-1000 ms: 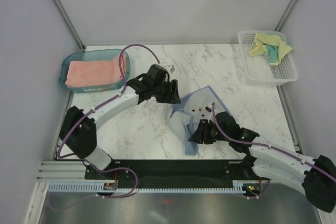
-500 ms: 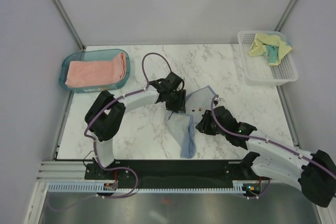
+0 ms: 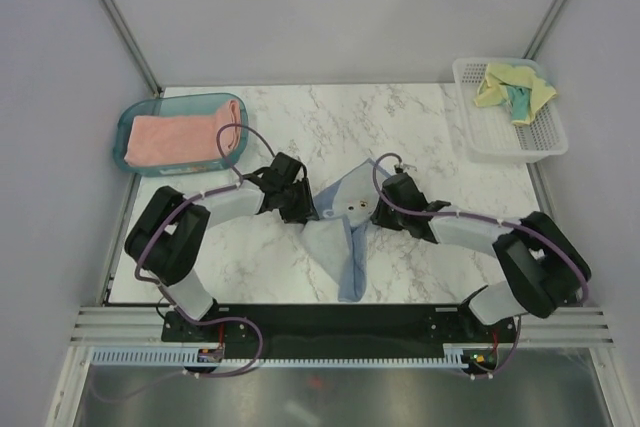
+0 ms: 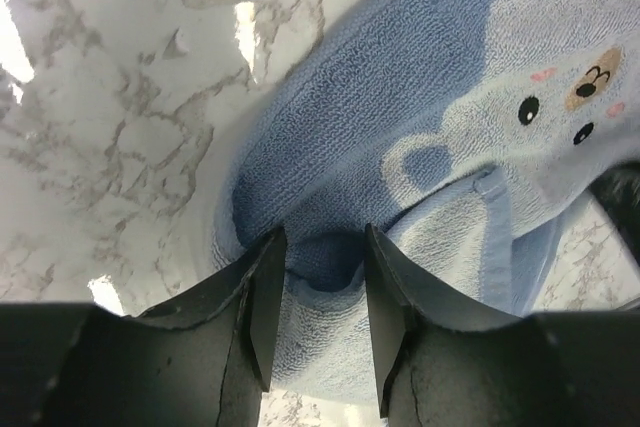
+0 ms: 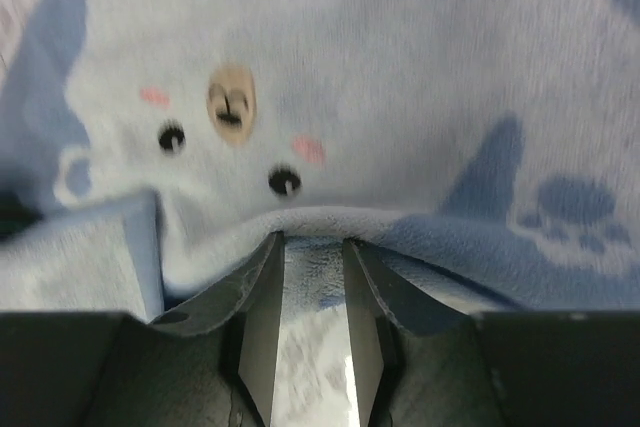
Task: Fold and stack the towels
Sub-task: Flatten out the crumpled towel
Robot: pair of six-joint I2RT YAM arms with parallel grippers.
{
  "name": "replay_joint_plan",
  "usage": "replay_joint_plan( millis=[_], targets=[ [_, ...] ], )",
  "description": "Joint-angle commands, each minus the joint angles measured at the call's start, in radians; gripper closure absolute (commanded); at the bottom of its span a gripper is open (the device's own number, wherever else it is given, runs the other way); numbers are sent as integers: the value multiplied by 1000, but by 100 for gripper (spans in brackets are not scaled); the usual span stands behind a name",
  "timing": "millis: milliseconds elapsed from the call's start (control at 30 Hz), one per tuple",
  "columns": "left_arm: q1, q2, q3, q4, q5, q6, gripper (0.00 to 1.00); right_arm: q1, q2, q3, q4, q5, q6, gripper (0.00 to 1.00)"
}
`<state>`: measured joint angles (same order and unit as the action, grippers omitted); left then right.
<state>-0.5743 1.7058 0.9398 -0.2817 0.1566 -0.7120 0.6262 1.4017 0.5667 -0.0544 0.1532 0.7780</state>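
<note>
On the marble worktop (image 3: 420,137), dead centre, the light blue towel (image 3: 342,247) lies rumpled, half bunched into a long tail that trails toward the arm bases. It's the one in play. Off to the far left, the salmon-pink towel (image 3: 180,137) sits folded in the teal tray (image 3: 122,142). At the far right, the pale yellow towel (image 3: 500,82) is a heap in the white mesh basket (image 3: 500,142).

Down at the cloth now: the left end effector (image 3: 300,212) is open around a thick ridge of blue terry at the towel's left side. The right end effector (image 3: 373,215) pinches a folded edge on the opposite side, just below the printed bear face (image 5: 230,107).

This reads as the spread-out before the fold. To do it well, both grips want a single layer at true corners, and the left looks set to take bunched cloth. Then lift together, draw apart evenly until the tail unrolls, and lay it flat with no twist.
</note>
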Motion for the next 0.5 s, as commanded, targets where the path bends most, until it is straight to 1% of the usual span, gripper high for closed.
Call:
replay_joint_plan(
  millis=[0,33,67,133,167,200,233,267,333,367,400,433,467],
  targets=[
    [-6,-61,-84,12,-75,-69,54,-78,182,129,76,13,-75,62],
    [-6,-80,-88,28,-83,-78,53,-104,282,172,76,-22,-112,62],
    [-4,-98,-87,35,-89,-84,47,-159,334,265,77,-47,-130,62],
    [-4,-127,-41,39,-92,-75,41,-213,442,387,56,-131,-183,62],
    [-4,-130,-18,39,-92,-46,39,-253,541,457,27,-150,-245,62],
    [-7,-124,38,42,-88,-18,37,-267,580,592,4,-185,-275,62],
    [-7,-117,69,41,-91,14,36,-279,609,649,-19,-220,-304,62],
    [-7,-107,97,36,-86,88,35,-289,632,730,-30,-295,-365,62],
    [-7,-68,192,-2,-88,166,36,-289,620,772,-85,-337,-407,62],
    [-7,-57,220,-17,-75,239,36,-289,584,774,-103,-368,-416,61],
    [-7,-45,258,-19,-69,274,35,-287,559,765,-128,-374,-424,61],
    [-6,-20,280,-28,-68,295,35,-289,499,748,-168,-369,-418,60],
    [-6,-5,304,-42,-78,302,35,-289,465,693,-186,-356,-407,60]
  ],
)
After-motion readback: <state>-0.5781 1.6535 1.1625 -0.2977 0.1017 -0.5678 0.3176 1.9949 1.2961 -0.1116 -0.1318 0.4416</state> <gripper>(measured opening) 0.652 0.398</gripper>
